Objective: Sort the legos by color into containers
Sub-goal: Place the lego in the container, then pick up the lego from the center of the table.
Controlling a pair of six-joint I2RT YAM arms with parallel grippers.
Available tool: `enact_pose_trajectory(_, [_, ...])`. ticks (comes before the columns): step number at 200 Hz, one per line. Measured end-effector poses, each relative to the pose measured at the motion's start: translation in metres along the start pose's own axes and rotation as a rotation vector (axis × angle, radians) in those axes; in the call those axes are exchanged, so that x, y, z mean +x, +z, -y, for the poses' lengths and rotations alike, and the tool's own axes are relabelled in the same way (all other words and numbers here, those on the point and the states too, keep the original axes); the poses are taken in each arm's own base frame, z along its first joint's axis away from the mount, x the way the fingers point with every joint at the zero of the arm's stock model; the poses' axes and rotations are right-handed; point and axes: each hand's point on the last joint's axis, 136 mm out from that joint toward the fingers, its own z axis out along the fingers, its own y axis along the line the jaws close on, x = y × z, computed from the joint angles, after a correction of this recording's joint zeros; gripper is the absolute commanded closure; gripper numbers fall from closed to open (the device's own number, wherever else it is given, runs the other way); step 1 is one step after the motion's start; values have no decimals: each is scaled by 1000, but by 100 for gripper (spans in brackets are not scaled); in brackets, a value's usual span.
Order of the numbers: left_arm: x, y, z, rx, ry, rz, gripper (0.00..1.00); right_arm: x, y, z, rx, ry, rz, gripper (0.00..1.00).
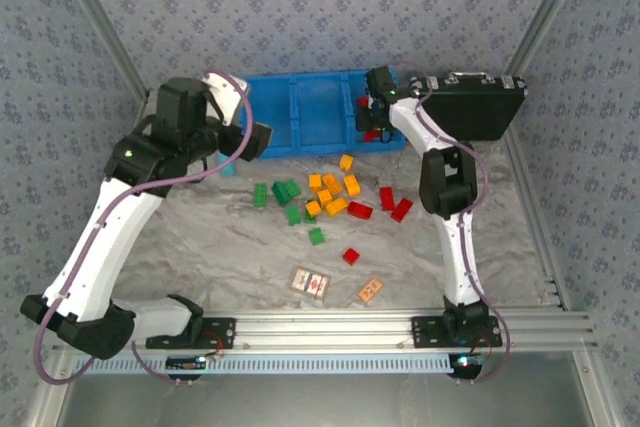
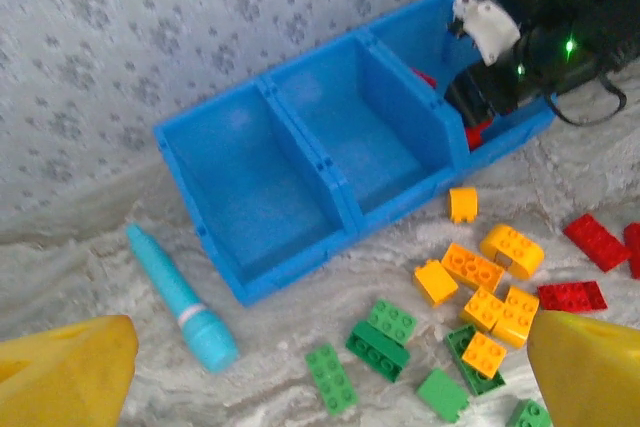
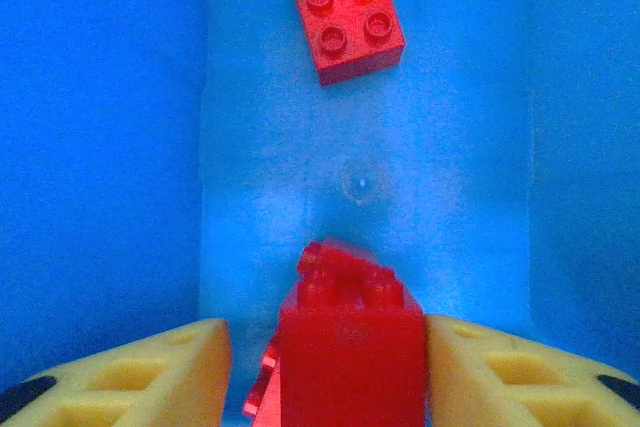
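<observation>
Hanging over the far end of the worktop, the right hand is letting go of a red brick, with a gap between the left yellow finger and the brick, and the studs facing 12 o'clock in the wrist view. What the coming move turns on is that this brick sits straight above the floor of the end compartment of the blue tray, the one at 1 o'clock from the loose legos in the overhead view. Blue walls stand on both sides of it, so I judge this release will drop it inside.

A second red brick already lies in that compartment at 12 o'clock from the first one. It is well apart from it, with its long axis running roughly 11 to 5.

The left hand hovers with its fingers wide apart, clear of everything. The green bricks lie just ahead of it, so that arm is probably the nearer one for them.
</observation>
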Motion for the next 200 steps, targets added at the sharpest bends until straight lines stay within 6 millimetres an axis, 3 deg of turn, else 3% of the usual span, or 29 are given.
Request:
enact_pose_trajectory(18, [-10,-9,-1,-1,19,13,0,6,-20,1,-2,-5,3,38])
enact_pose_trajectory(40, [-7,-13,-1,1,34,-5,0,19,-56,4,-4,-13,20,35])
enact_pose_trajectory(69, [-1,-14,-1,4,36,-30,0,50,-109,10,-15,-19,46,33])
enact_pose_trajectory(87, [-1,-19,0,9,35,-22,0,74,-126,13,-22,-24,48,32])
enact_pose_trajectory(106, [-3,-26,0,12,33,-5,0,103,-125,14,-22,-34,18,32])
enact_pose_trajectory(145, [-8,-37,1,23,26,11,0,160,-100,16,-20,-32,-93,32])
enact_pose_trajectory(171, [-13,-42,1,24,20,29,0,174,-92,14,-29,-28,-116,35])
enact_pose_trajectory(200, [-12,-43,0,20,17,18,0,175,-82,7,-42,-28,-117,37])
